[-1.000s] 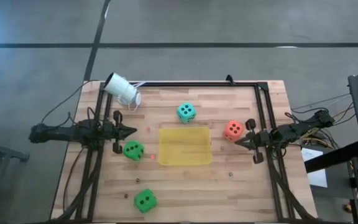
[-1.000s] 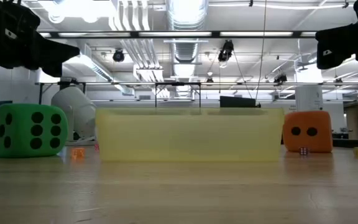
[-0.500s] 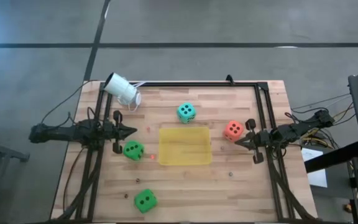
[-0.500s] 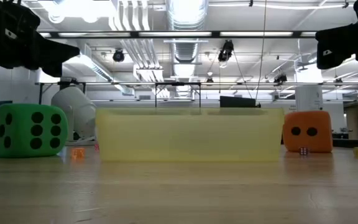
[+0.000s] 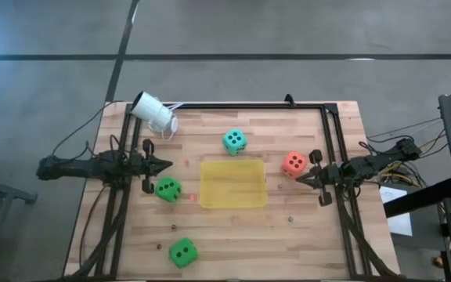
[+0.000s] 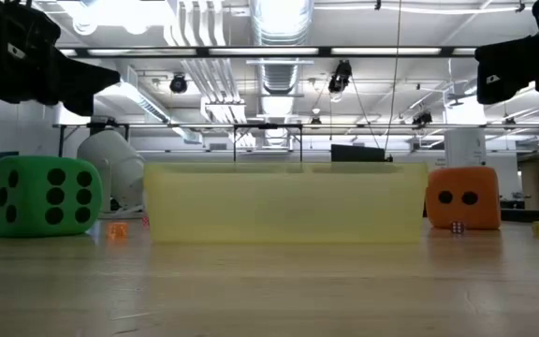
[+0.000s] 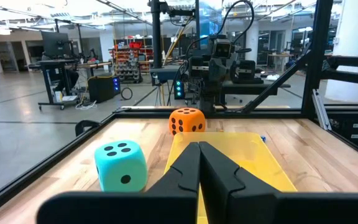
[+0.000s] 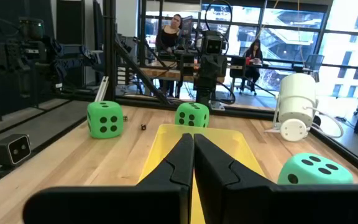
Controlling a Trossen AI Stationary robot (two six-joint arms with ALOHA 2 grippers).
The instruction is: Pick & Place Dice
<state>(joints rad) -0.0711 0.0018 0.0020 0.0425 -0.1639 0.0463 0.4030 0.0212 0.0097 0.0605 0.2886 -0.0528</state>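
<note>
Four dice sit flat on the wooden table around a yellow tray (image 5: 233, 183). The teal die (image 5: 235, 141) lies beyond the tray's far edge. To the tray's right sits the orange-red die (image 5: 294, 164). One green die (image 5: 168, 189) is at the tray's left, and another (image 5: 182, 251) is near the front edge. My left gripper (image 5: 169, 164) hovers shut and level at the table's left, just beyond the first green die. At the table's right my right gripper (image 5: 298, 178) hovers shut and level, close to the orange-red die. Neither holds anything.
A white cylinder-shaped camera (image 5: 154, 113) lies at the far left corner. A black frame (image 5: 331, 117) borders the table. Tiny dice (image 6: 117, 229) are scattered on the wood. People (image 8: 179, 25) sit in the room beyond the table.
</note>
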